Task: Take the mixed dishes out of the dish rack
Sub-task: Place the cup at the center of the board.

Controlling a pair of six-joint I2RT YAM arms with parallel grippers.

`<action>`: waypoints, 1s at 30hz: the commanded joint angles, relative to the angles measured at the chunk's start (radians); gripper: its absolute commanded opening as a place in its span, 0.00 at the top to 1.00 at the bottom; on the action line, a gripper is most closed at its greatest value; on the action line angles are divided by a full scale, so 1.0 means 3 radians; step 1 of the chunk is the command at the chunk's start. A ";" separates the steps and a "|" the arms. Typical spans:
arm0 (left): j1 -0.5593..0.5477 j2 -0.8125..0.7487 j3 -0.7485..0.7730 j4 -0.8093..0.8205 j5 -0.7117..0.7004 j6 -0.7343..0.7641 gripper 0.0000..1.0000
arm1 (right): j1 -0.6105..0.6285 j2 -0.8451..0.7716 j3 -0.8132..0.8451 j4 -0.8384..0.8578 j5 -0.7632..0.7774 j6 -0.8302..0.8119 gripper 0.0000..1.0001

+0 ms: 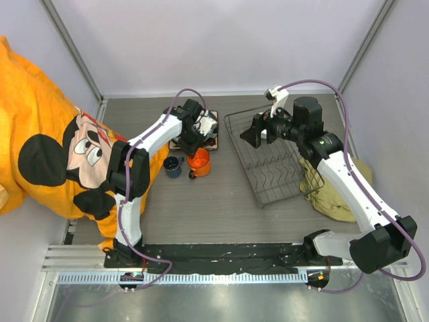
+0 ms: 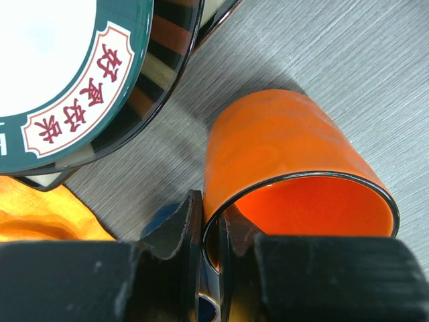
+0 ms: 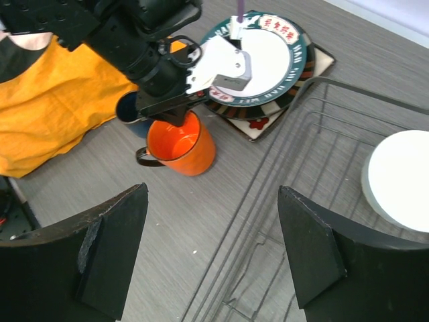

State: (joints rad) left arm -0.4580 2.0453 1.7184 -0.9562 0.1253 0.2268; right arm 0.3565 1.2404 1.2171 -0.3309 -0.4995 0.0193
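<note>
The orange mug (image 1: 199, 162) stands upright on the table, left of the dish rack (image 1: 268, 157). My left gripper (image 2: 213, 235) is shut on the mug's rim, one finger inside and one outside; it also shows in the top view (image 1: 193, 144). The small dark-blue cup (image 1: 173, 166) stands just left of the mug. The round dark-rimmed plate (image 3: 268, 60) lies on the square cream plate (image 3: 265, 125) behind the mug. The white bowl (image 3: 402, 178) sits in the rack (image 3: 322, 168). My right gripper (image 3: 211, 248) is open and empty above the rack's left edge.
An orange cartoon-print cloth (image 1: 47, 154) covers the table's left side. An olive cloth (image 1: 330, 188) lies under the rack's right side. The right arm crosses above the rack.
</note>
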 commanded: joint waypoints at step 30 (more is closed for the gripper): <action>-0.0018 -0.0226 0.0152 0.0048 0.0232 0.0052 0.41 | -0.0043 0.0385 0.0182 0.0009 0.1281 -0.0744 0.18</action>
State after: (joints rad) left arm -0.4591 2.0491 1.7184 -0.9535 0.1776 0.2432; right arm 0.3511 1.3254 1.2213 -0.3557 -0.1802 -0.1314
